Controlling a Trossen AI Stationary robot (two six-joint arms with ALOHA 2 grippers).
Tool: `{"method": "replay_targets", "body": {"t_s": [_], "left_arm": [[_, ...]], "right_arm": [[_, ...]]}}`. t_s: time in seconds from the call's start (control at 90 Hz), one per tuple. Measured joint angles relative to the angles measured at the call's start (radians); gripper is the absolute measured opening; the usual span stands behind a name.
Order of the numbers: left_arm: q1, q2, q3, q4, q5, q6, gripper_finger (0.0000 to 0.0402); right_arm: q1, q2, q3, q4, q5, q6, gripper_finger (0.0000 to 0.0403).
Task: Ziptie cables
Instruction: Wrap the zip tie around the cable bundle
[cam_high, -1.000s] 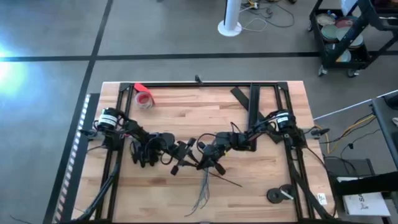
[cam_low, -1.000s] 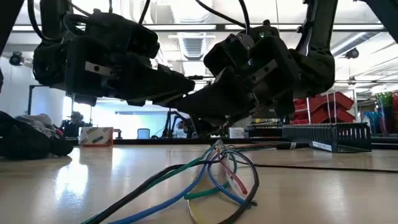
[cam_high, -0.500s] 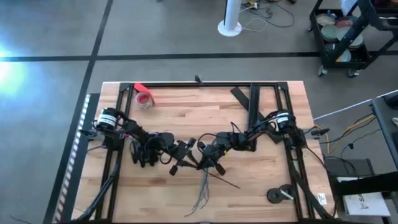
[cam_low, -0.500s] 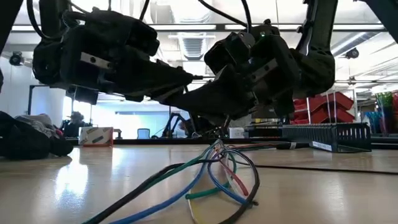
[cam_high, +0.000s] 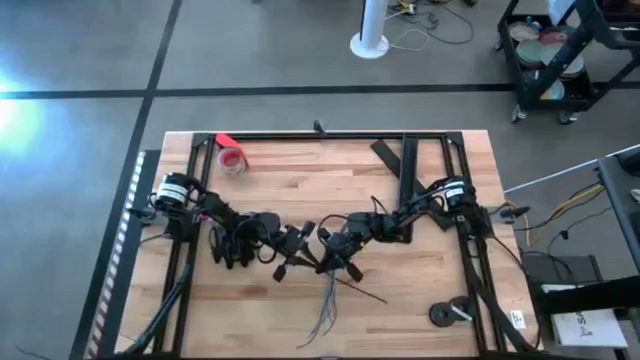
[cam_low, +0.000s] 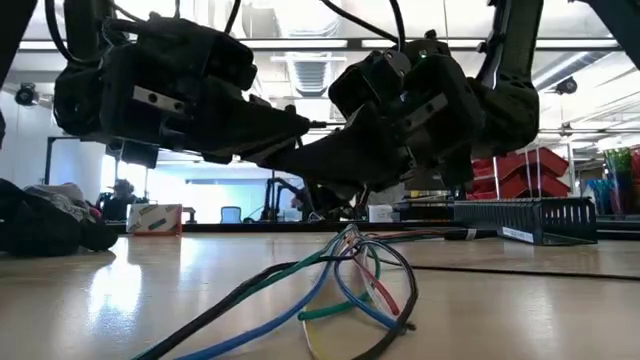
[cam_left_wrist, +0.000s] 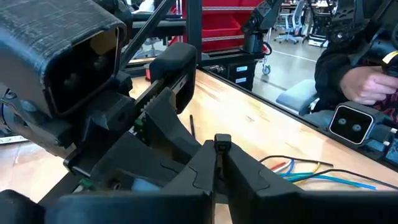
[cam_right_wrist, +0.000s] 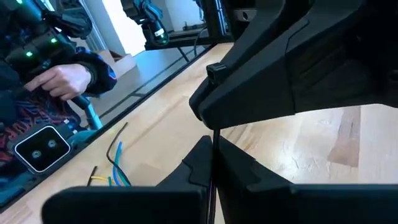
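Observation:
The cables (cam_high: 326, 305) are a loose bundle of green, blue and dark wires. They lie at the table's near middle, and their far end rises in a loop (cam_low: 352, 250) just under both grippers. The ziptie (cam_right_wrist: 215, 106) is a very thin dark strip with a small square head (cam_left_wrist: 222, 143). It spans the short gap between the two grippers, above the table. My left gripper (cam_high: 300, 252) comes from the left and my right gripper (cam_high: 331, 258) from the right. The two meet tip to tip, each shut on the ziptie. My left gripper pinches the ziptie just behind its square head (cam_left_wrist: 222, 144) between its two fingertips, and the head stands out past the tips. The fingers come slanting down from the table's left. The ziptie is clear of the table. My right gripper pinches the ziptie's thin strip (cam_right_wrist: 214, 138) between its two fingertips. From there the strip runs straight to the head (cam_right_wrist: 216, 70) at my left gripper. The fingers come from the table's right, slanting down, clear of the tabletop.
A red tape roll (cam_high: 232, 158) sits at the far left. Wide flat black strips (cam_high: 404, 165) lie at the far right, and dark round pieces (cam_high: 449, 313) at the near right. A black frame (cam_high: 330, 136) runs round the table. A person's hand (cam_right_wrist: 68, 78) shows beyond the table's edge.
My left gripper has risen a little and tipped slightly, still shut on the ziptie's head. My right gripper and the cables stay where they were.

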Motion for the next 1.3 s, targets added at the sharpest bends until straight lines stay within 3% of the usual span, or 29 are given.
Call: {"method": "replay_targets", "body": {"t_s": [0.8,1.078,1.3], "left_arm": [[0.000,0.000,0.000,-0.011,-0.001,-0.013,0.0038],[0.000,0.001,0.000,-0.022,-0.016,-0.019,0.0005],[0.000,0.001,0.000,-0.026,-0.016,-0.019,0.0003]], "right_arm": [[0.000,0.000,0.000,0.001,0.003,0.000,0.0000],[0.000,0.000,0.000,0.008,0.003,0.000,0.0000],[0.000,0.000,0.000,0.008,0.003,0.000,0.0000]]}}
